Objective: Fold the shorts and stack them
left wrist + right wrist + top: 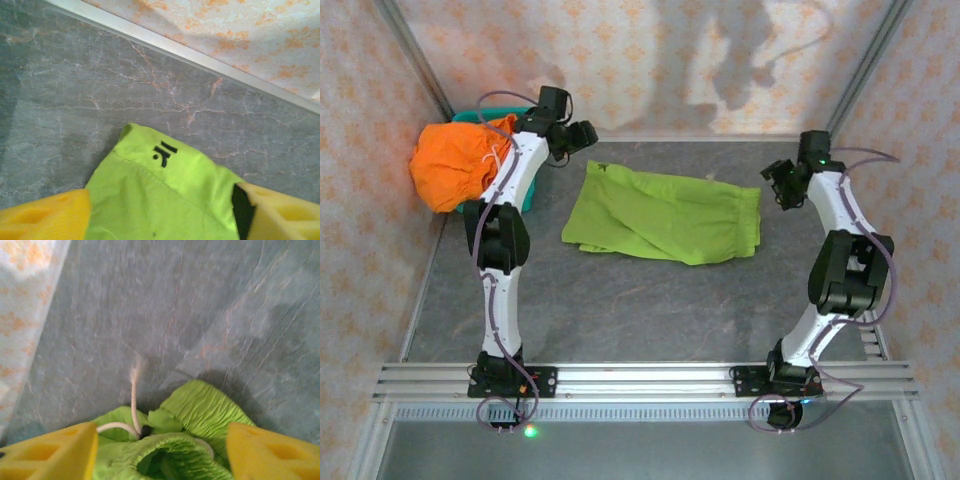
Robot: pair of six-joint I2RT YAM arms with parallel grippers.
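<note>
Spread across the middle of the grey marbled bench (pixel 620 310): lime green fabric shorts (pixel 665 215), waistband end to the right, leg end to the left. Over the far-left corner of that garment, left hand (pixel 572 138). Just beside its right edge, right hand (pixel 782 185). At the bench's far-left corner, teal plastic mesh basket (pixel 528 197); heaped inside, bright orange fabric shorts (pixel 455 165).

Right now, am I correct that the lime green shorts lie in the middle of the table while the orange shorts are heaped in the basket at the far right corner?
Not quite: the basket with the orange shorts sits at the far left corner, as the top external view shows. The lime green shorts do lie in the middle of the table.
</note>
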